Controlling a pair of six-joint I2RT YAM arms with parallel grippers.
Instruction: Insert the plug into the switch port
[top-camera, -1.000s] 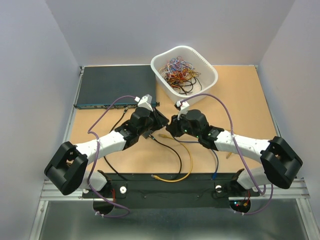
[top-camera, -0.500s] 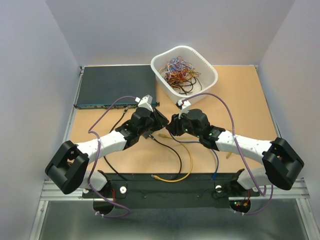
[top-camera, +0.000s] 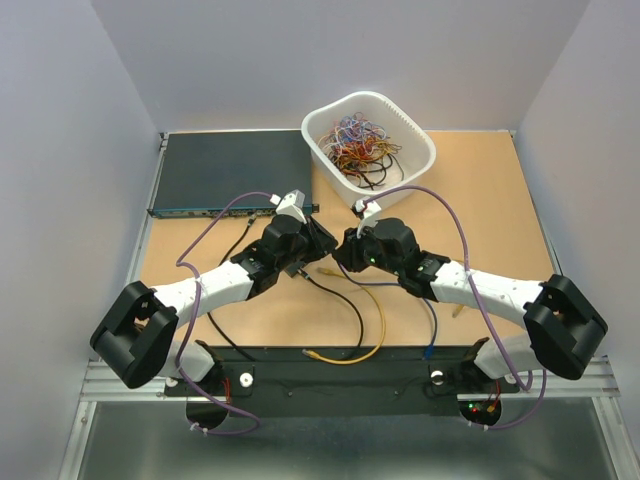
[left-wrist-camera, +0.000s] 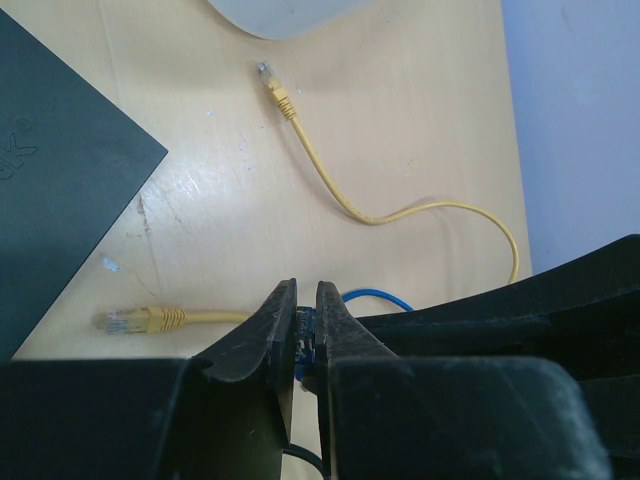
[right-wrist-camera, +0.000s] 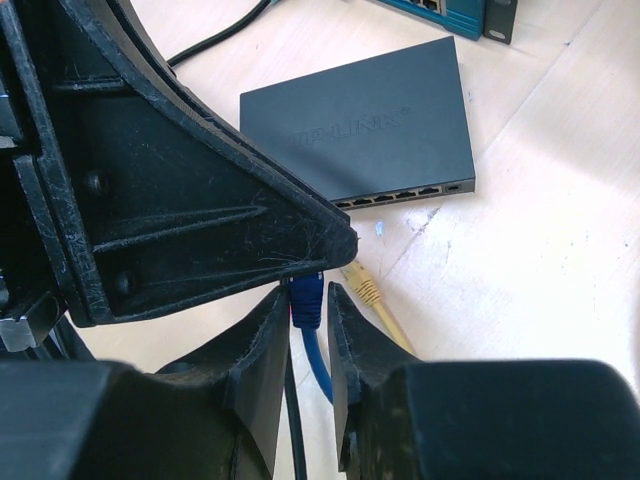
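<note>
A blue plug (right-wrist-camera: 306, 300) on a blue cable (left-wrist-camera: 375, 297) is pinched in my left gripper (left-wrist-camera: 307, 290), which is shut on it well above the table. My right gripper (right-wrist-camera: 310, 290) meets it head-on. Its fingers stand on either side of the plug's boot: one finger touches it and a thin gap shows at the other. The small flat black switch (right-wrist-camera: 360, 125) lies just beyond, its row of ports (right-wrist-camera: 395, 196) facing the grippers. The left wrist view shows one corner of the switch (left-wrist-camera: 60, 220). From above, both grippers (top-camera: 305, 250) (top-camera: 345, 255) meet mid-table.
A yellow plug (right-wrist-camera: 362, 285) lies on the table between the grippers and the ports, and a second yellow plug (left-wrist-camera: 270, 75) lies further off. A white basket (top-camera: 368, 140) of tangled wires stands at the back. The wide rack unit (top-camera: 230, 170) sits at the back left.
My right arm has shifted slightly near the left gripper. The left arm and the blue plug have stayed put.
</note>
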